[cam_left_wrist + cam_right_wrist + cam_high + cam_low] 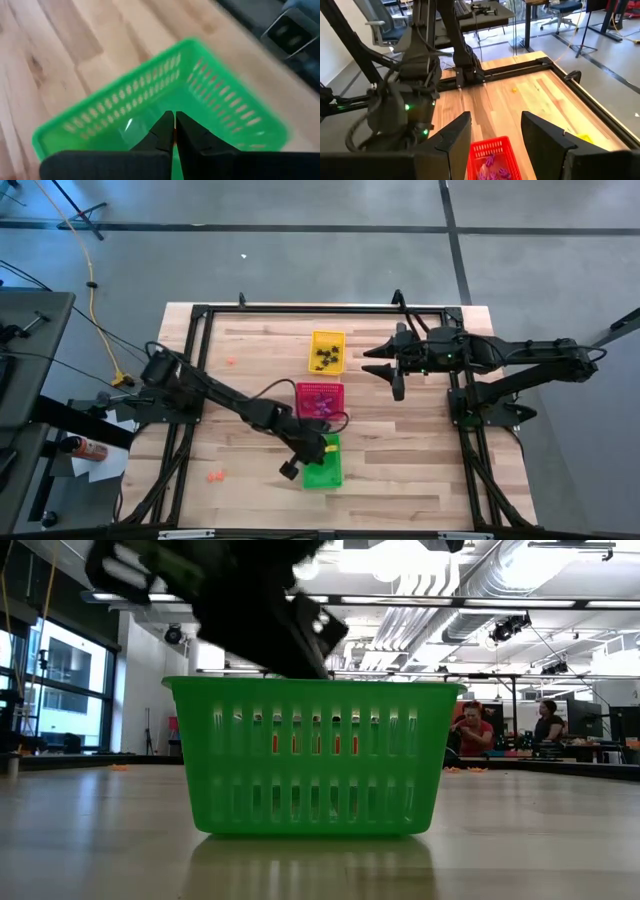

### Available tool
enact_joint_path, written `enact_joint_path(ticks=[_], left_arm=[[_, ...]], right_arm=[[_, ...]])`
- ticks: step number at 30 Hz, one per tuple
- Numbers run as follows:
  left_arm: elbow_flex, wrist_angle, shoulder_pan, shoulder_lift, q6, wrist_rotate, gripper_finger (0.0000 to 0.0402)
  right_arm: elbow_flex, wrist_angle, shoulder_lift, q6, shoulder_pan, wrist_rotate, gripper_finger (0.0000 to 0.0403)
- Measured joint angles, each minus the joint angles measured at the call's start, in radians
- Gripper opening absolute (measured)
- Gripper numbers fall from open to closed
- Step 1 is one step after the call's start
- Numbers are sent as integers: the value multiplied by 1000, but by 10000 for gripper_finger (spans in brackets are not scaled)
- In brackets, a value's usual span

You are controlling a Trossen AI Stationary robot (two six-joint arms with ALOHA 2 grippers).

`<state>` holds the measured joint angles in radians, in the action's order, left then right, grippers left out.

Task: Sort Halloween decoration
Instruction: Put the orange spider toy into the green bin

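Three mesh baskets stand in a row on the wooden table: a yellow basket (328, 352) with black trinkets, a red basket (320, 400) with purple trinkets (492, 170), and a green basket (322, 463) nearest the front. My left gripper (174, 131) hangs over the green basket (165, 95), pointing down into it, shut, with a thin orange sliver between its fingertips. In the low view the left arm (250, 610) is a dark mass above the green basket's rim (312, 685). My right gripper (495, 135) is open and raised near the table's right side, beside the yellow basket. My left gripper pinches a tiny orange trinket (174, 141) between its two fingertips; only a sliver of it shows in the gap. The fingers slant downward from the table's left side. The trinket is lifted clear, above the green basket's inside.
Loose orange trinkets lie on the table at the far left (231, 362) and near left (215, 476). A black metal frame (196, 330) runs round the table's edges. People sit at desks far behind the table (475, 730).
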<state>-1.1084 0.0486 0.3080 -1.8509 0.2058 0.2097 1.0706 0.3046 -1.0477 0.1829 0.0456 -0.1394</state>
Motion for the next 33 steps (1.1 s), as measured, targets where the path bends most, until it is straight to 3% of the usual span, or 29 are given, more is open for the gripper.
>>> enact_joint_path(ticks=[6,11,14,17,21,28,33], left_arm=[[0,-3,0,-28,-4,-20,36],[-9,2,0,-27,-60,-20,94],[-47,96,-8,15,-64,-45,133],[-90,245,-41,99,-47,-139,163],[-105,313,-134,270,-85,-200,184],[-106,244,-287,595,-220,-256,184],[-72,111,-333,720,-224,-280,175]], right_arm=[[0,2,0,0,0,0,169],[0,1,0,0,0,0,169],[0,1,0,0,0,0,169],[0,-2,0,0,0,0,169],[0,-2,0,-4,0,0,169],[0,-54,0,-111,0,0,169],[0,-150,0,-128,0,0,169]])
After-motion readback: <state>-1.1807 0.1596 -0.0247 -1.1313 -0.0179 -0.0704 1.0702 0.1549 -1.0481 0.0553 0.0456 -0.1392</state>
